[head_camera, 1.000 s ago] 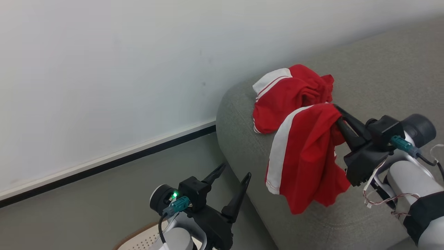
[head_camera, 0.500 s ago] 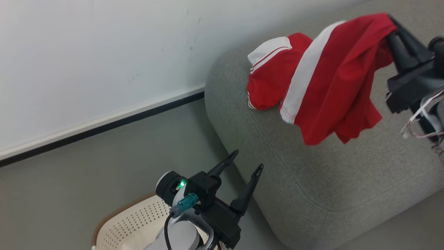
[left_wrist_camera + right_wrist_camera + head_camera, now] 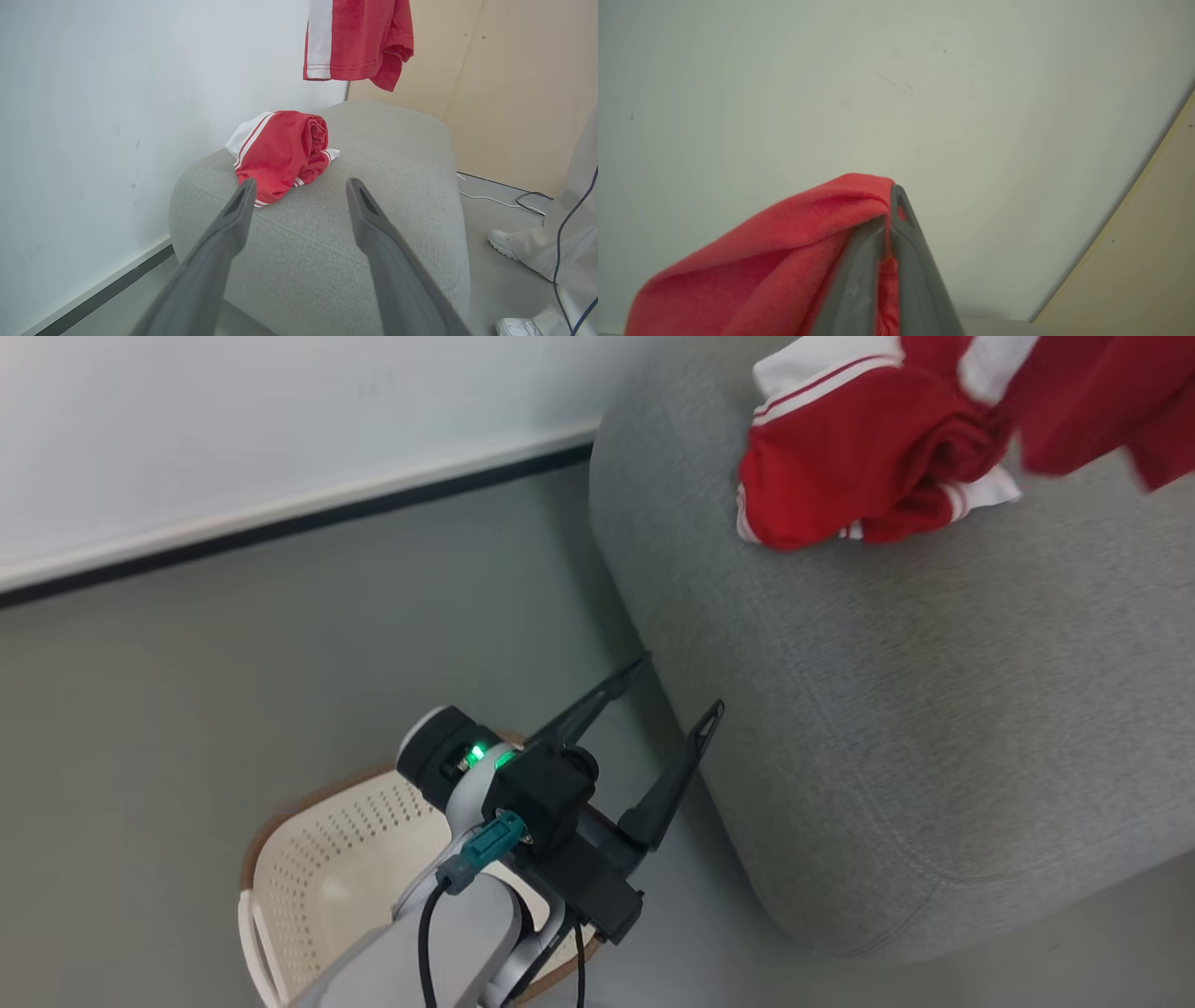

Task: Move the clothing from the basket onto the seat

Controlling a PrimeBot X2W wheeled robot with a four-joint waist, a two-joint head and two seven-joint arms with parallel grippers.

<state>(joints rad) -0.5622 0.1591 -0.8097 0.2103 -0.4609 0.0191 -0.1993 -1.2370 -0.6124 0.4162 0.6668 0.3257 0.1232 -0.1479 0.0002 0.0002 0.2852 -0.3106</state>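
1. right end effector (image 3: 889, 210): the two fingers are pressed together with a fold of red cloth pinched between them; it holds the striped garment (image 3: 784, 252), which drapes off to the left of the fingers in the right wrist view
2. those fingers point up at a pale wall (image 3: 896, 93), with a tan panel (image 3: 1148, 261) at the right edge
3. in the left wrist view the striped garment (image 3: 355, 42) hangs in the air above the sofa (image 3: 327, 242), clear of the cushion, its white side stripe running straight down; its top is cut off by the frame, so the grip is not seen there
4. in the head view a blurred part of it (image 3: 1083, 401) shows at the top right, over the sofa (image 3: 887, 709)
5. left end effector (image 3: 681, 684): fingers spread wide, holding nothing
6. the left arm rises from the bottom edge over the basket (image 3: 280, 812), fingers pointing up and right at the sofa's rounded end; the tips are close to its side, contact cannot be told
7. in the left wrist view the left end effector (image 3: 301, 184) faces the sofa, fingers framing the cushion
8. the cuffed garment (image 3: 840, 476) lies bunched on the sofa near its end by the wall, white striped trim showing (image 3: 280, 154)
9. the basket stands on the floor (image 3: 233, 663) beside the sofa; the part of its inside that shows holds no clothing
10. a person's white shoe (image 3: 502, 242) and a cable (image 3: 490, 199) are on the floor past the sofa
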